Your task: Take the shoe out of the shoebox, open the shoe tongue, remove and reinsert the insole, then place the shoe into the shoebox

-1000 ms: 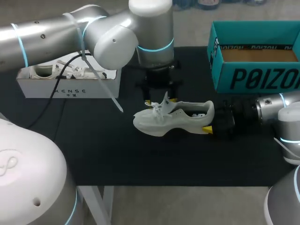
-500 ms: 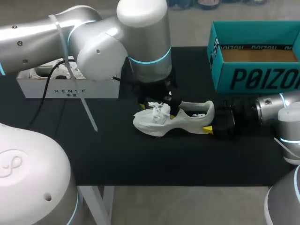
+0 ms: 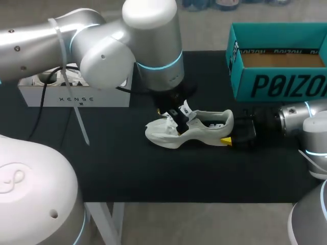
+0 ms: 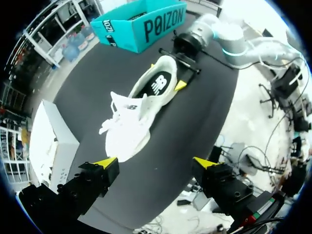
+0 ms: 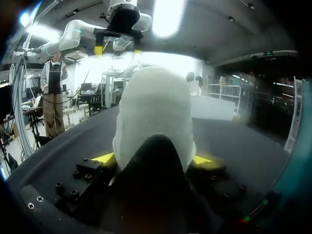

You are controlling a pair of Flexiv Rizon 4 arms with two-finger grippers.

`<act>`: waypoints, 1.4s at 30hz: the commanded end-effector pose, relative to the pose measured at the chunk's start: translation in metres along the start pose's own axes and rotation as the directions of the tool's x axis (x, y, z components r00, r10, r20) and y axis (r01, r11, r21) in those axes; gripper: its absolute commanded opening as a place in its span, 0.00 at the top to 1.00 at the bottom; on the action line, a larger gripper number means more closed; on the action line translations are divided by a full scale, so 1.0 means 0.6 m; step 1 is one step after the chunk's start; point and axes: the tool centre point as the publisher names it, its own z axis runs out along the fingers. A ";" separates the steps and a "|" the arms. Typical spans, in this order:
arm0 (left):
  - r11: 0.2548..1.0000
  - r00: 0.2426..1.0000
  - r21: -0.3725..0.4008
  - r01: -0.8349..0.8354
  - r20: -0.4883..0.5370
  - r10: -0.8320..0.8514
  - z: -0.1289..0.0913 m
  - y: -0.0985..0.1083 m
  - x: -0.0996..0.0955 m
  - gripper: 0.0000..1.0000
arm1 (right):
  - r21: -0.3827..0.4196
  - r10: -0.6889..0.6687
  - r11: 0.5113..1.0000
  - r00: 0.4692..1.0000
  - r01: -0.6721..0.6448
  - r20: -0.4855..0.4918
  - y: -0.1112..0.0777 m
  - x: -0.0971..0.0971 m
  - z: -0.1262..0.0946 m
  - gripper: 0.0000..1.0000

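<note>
A white box (image 3: 74, 94) sits at ten o'clock of the shoe (image 3: 196, 130), which rests on the black table (image 3: 127, 168) with my left gripper (image 4: 155, 161) spread wide above its laces, my right gripper (image 5: 153, 159) pinching its heel, and the teal shoebox (image 3: 278, 76) at two o'clock.

The left arm (image 3: 102, 51) half-hides the white box (image 3: 51, 97); the teal shoebox (image 3: 278, 84) is cropped.

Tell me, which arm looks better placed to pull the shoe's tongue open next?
Left, probably. The left gripper, open, hangs just above the tongue of the shoe; the right gripper is clamped on the heel, likely steadying it.
</note>
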 end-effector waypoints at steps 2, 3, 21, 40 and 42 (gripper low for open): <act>0.861 0.866 -0.110 -0.497 0.003 0.501 0.013 -0.012 -0.005 0.00 | 0.001 0.000 1.000 1.000 0.000 0.001 -0.008 0.000 0.003 1.00; 0.839 0.846 -0.130 -0.528 0.009 0.533 0.018 -0.015 -0.003 0.00 | 0.001 0.000 1.000 1.000 0.000 0.001 -0.008 0.000 0.003 1.00; 0.766 0.767 -0.149 -0.625 0.069 0.638 0.074 -0.106 0.046 1.00 | 0.001 0.000 1.000 1.000 0.000 0.001 -0.008 0.000 0.003 1.00; 0.828 0.822 -0.107 -0.550 0.104 0.559 0.156 -0.186 0.005 1.00 | 0.001 0.000 1.000 1.000 0.000 0.001 -0.008 0.000 0.003 1.00; 0.829 0.823 -0.101 -0.550 0.104 0.558 0.164 -0.193 0.003 1.00 | 0.001 0.000 1.000 1.000 0.000 0.001 -0.008 0.000 0.003 1.00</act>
